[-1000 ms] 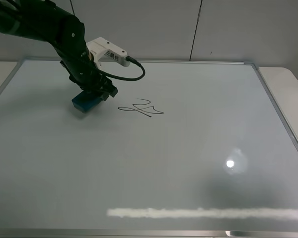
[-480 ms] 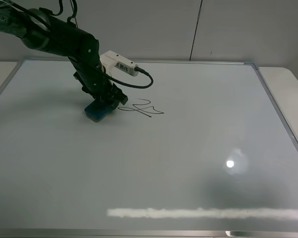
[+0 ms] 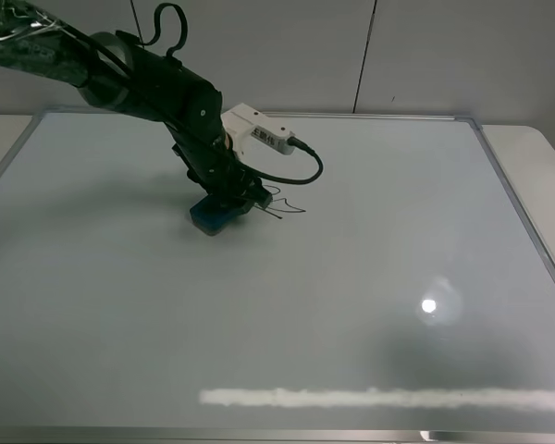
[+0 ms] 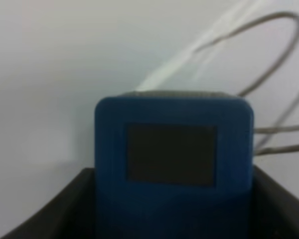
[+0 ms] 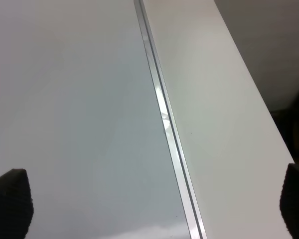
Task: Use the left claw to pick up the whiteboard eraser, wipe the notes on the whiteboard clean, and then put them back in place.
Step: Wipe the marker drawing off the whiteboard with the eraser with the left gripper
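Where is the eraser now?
In the high view, the eraser sits left of centre on the whiteboard, held by the left end effector, beside the notes.

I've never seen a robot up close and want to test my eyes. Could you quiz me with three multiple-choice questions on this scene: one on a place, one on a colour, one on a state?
1. Where on the whiteboard is the eraser?
A. at the left end of the notes
B. against the right frame
C. in the near corner

2. What colour is the eraser?
A. red
B. blue
C. yellow

3. The left gripper is:
A. open and empty
B. shut on the eraser
C. holding a pen

Answers:
1 A: the high view shows the notes running out rightward from beside it.
2 B: it is blue in both views.
3 B: the wrist view shows the eraser between black fingers.
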Action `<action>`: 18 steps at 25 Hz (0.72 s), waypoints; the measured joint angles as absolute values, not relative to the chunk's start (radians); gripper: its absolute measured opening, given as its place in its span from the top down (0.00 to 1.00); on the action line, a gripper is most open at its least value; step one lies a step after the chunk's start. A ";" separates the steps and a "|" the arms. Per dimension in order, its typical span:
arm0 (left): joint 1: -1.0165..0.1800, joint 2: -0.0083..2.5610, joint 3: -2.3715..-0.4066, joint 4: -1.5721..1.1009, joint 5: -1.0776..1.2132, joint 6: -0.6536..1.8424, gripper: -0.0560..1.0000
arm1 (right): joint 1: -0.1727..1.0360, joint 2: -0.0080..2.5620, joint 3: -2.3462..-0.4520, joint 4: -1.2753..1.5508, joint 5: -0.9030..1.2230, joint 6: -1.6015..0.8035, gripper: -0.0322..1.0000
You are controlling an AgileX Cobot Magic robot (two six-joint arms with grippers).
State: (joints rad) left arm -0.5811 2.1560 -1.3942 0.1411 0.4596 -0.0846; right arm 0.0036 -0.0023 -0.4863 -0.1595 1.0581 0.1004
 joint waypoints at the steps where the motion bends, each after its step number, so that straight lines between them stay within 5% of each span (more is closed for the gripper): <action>1: -0.596 2.157 -1.394 0.137 0.459 -0.085 0.42 | 0.004 -0.002 -0.486 -0.160 1.058 0.100 0.01; 18: -0.856 2.174 -1.394 0.071 0.355 -0.167 0.42 | 0.004 -0.002 -0.486 -0.160 1.058 0.100 0.01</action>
State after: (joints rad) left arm -0.8564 2.1741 -1.3942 0.0705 0.3549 -0.1666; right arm 0.0036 -0.0023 -0.4863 -0.1595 1.0581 0.1004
